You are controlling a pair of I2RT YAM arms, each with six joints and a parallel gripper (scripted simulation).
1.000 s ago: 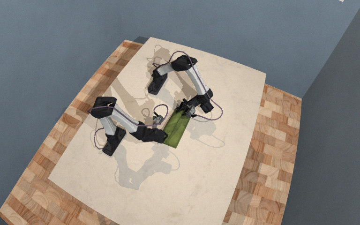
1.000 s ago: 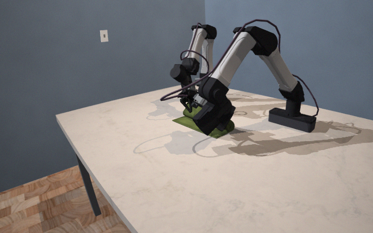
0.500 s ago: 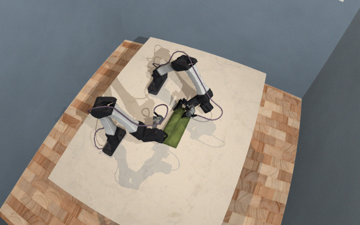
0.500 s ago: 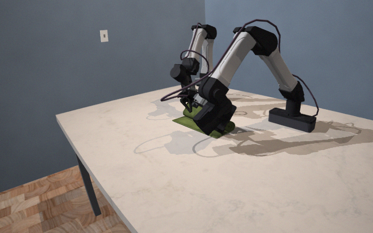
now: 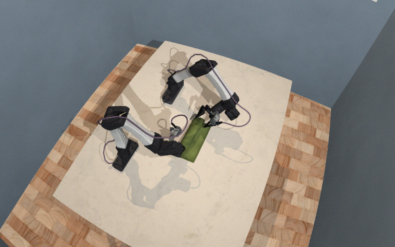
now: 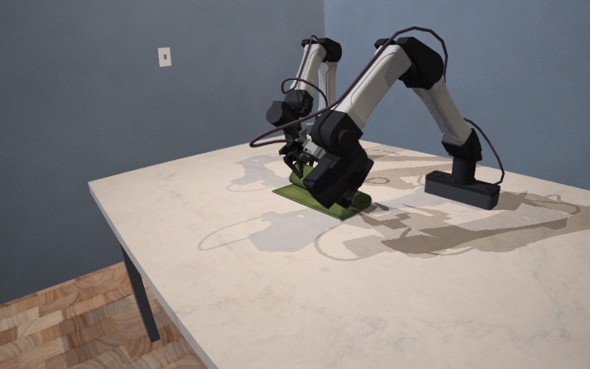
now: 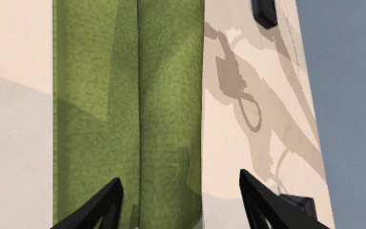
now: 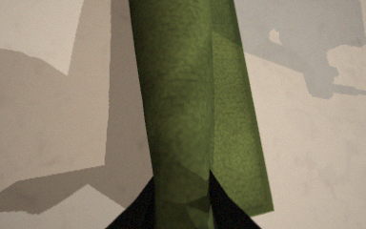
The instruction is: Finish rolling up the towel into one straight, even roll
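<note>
The green towel roll [image 5: 191,134] [image 6: 361,201] [image 7: 171,105] [image 8: 176,86] looks straight, with coiled layers showing at its near end in the exterior view. A flat towel strip [image 5: 194,155] [image 6: 287,191] [image 7: 86,143] [image 8: 233,134] lies along its side away from the arm bases; in the left wrist view it is a little wider than the roll. My left gripper [image 5: 198,122] [image 7: 180,179] is open wide, one finger over the strip, the other past the roll's outer side. My right gripper [image 8: 183,176] is shut on the roll near its other end; its fingers are hidden in the top and exterior views.
The right arm base [image 5: 125,155] [image 6: 462,190] and left arm base [image 5: 173,90] stand on the roll's side of the table [image 5: 221,197] [image 6: 304,300]. The right arm's black wrist [image 6: 336,174] covers part of the towel in the exterior view.
</note>
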